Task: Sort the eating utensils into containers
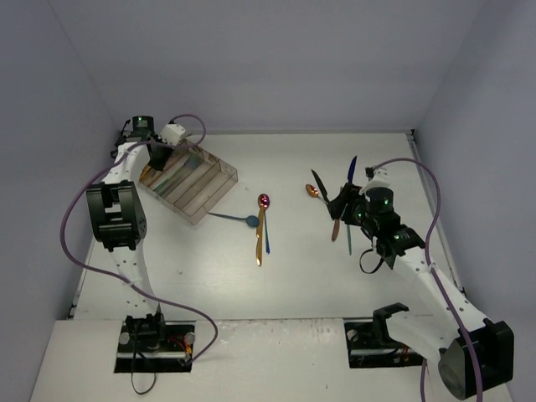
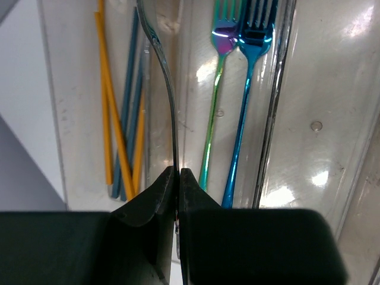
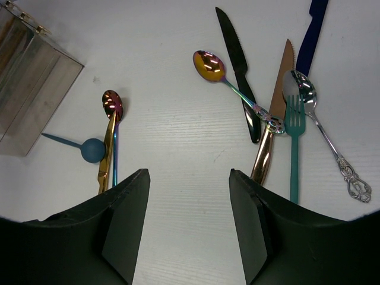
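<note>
On the table (image 3: 178, 178) you can count four spoons (image 3: 209, 65), three knives (image 3: 237, 59), one teal fork (image 3: 294, 136) and one gold piece (image 3: 105, 163) of unclear kind; the tray (image 2: 320, 89) holds two forks (image 2: 240, 119), with chopsticks (image 2: 107, 130) too overlapped to number

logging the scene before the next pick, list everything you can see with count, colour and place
tray: 1, clear, far left of table
chopsticks: several, orange and blue-grey, in one tray compartment
tray forks: 2, iridescent and blue, another compartment
thin utensil: 1, dark, held over tray
centre spoons: 2, teal and pink-bowled, mid-table
gold knife: 1, beside them
right knives: 3, black, copper, dark blue, right of centre
right spoons: 2, gold-iridescent and silver, same cluster
teal fork: 1, same cluster
left gripper: shut on thin utensil
right gripper: open, above table
</note>
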Tool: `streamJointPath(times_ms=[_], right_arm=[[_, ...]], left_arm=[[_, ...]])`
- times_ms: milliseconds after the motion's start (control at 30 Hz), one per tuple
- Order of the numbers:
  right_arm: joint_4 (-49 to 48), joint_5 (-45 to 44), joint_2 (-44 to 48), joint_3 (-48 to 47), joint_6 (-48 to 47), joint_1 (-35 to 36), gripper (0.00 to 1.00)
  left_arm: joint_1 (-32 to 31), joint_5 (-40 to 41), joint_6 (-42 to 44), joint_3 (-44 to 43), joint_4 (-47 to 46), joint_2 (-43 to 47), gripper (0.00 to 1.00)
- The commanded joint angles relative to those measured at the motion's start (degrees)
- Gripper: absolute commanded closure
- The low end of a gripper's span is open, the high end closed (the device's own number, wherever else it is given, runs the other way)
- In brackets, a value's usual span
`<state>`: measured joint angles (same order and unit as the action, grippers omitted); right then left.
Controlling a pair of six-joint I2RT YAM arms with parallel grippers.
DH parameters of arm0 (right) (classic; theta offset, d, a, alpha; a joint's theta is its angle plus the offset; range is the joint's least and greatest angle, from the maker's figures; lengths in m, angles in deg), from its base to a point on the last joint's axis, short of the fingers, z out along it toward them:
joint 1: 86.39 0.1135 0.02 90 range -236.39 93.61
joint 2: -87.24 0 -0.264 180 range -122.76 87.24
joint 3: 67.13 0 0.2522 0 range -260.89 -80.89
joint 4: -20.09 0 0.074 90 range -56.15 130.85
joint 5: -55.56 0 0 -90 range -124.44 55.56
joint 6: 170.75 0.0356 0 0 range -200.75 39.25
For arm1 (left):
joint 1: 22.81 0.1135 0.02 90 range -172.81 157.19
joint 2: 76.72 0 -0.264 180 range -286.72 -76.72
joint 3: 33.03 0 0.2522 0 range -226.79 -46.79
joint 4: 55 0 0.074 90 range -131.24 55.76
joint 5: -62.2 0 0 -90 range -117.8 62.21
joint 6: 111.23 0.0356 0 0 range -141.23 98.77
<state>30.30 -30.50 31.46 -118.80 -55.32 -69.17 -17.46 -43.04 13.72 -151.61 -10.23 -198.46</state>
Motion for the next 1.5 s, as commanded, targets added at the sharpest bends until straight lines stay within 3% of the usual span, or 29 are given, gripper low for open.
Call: streamJointPath(times_ms=[0, 200, 500, 667, 800, 933, 1100, 1467], right_arm=[[-2.25, 0.81, -0.41, -0.56, 0.37, -0.43, 0.47], [-1.97, 0.11, 0.06, -0.37, 0.49, -0.57, 0.47], [-0.06, -6.07, -1.3, -0.16, 0.15, -1.08, 0.47], [1.11, -10.97, -4.32, -2.07, 0.06, -1.71, 0.48], [2.2, -14.97, -9.57, -4.21, 0.51, -2.28, 0.51], [2.92, -15.93, -15.02, -6.5, 0.54, -3.92, 0.56], [3.19, -14.56, -22.62, -8.17, -0.56, -5.21, 0.59], [3.11, -14.66, -34.75, -10.77, -0.38, -6.32, 0.65]], left_arm=[[0.35, -1.96, 1.84, -1.65, -0.73, 0.89, 1.0], [0.96, -1.37, -0.59, 1.36, -1.98, 1.2, 0.93], [1.06, -0.96, -6.6, 1.26, -4.0, 5.53, 0.66], [0.3, -1.08, -13.92, 4.26, -7.67, 12.36, 0.52], [-2.56, 1.78, -24.25, 8.15, -10.11, 21.55, 0.48], [-7.22, 5.93, -33.41, 15.81, -11.96, 32.8, 0.43], [-11.87, 4.92, -42.61, 29.12, -16.25, 46.27, 0.37], [-20.7, 1.45, -45.37, 48.2, -14.95, 57.87, 0.31]])
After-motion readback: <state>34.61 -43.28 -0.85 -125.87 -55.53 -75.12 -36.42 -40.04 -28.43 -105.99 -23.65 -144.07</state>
